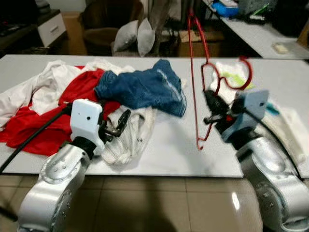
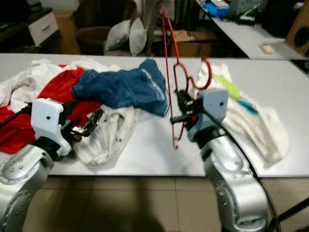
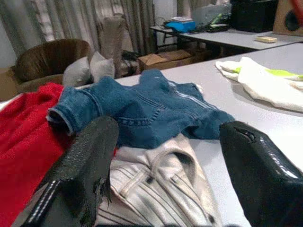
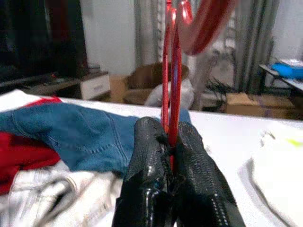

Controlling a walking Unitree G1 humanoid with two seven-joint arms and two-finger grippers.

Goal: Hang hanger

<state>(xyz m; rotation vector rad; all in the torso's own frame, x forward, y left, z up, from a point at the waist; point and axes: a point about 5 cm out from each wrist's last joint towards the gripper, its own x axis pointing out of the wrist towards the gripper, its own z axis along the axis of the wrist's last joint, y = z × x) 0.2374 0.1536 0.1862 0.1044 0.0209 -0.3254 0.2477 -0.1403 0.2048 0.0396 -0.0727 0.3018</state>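
A red wire hanger [image 1: 199,82] stands upright above the white table [image 1: 174,154], its hook [image 1: 241,77] curling to the right. My right gripper [image 1: 208,110] is shut on the hanger's lower wires; the right wrist view shows the two black fingers [image 4: 151,179] pinching the red wires [image 4: 171,85]. My left gripper [image 1: 120,124] is open, hovering low over a cream striped garment [image 1: 130,133] beside blue denim [image 1: 145,87]. Its spread fingers [image 3: 85,170] frame the denim [image 3: 142,109] in the left wrist view.
A red garment [image 1: 63,106] and white clothes [image 1: 38,87] lie heaped at the table's left. More pale clothing [image 1: 285,121] lies at the right. Behind the table stand a brown armchair [image 1: 104,24] with grey cushions [image 1: 133,36], cardboard boxes and another table [image 1: 256,34].
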